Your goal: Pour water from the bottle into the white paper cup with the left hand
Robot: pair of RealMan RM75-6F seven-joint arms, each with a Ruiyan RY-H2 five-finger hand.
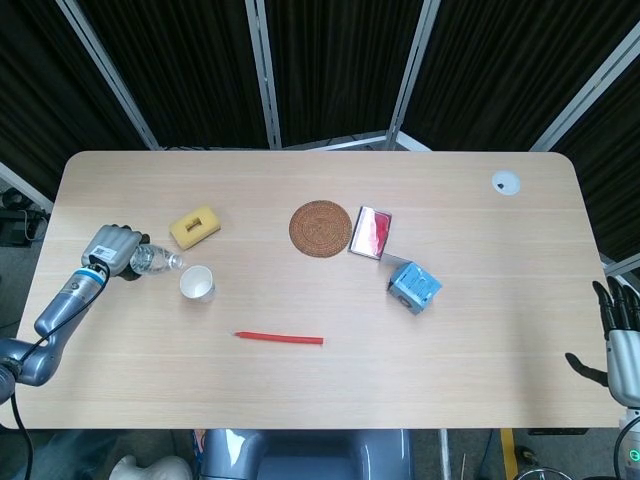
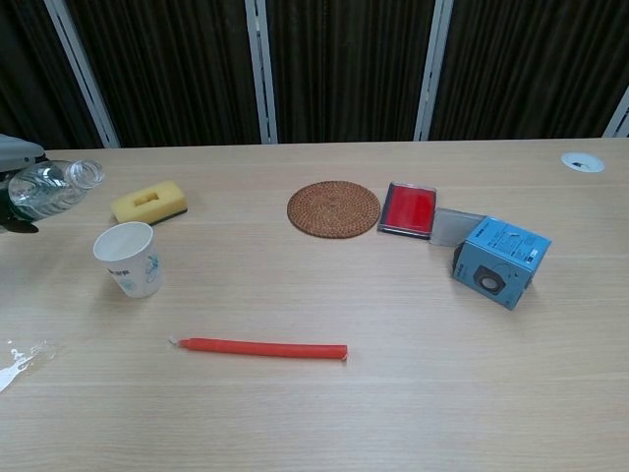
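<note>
Near the worktop's (image 1: pixel 480 260) left edge: left hand (image 1: pixel 110 247) gripping the clear bottle (image 1: pixel 155 260), tipped nearly level, open mouth toward the white paper cup (image 1: pixel 197 283). Cup upright, just right of the bottle's mouth, apart from it. Yellow sponge (image 1: pixel 194 226) behind the cup. Right hand (image 1: pixel 622 335) off the near right corner, fingers spread, holding nothing.
</note>
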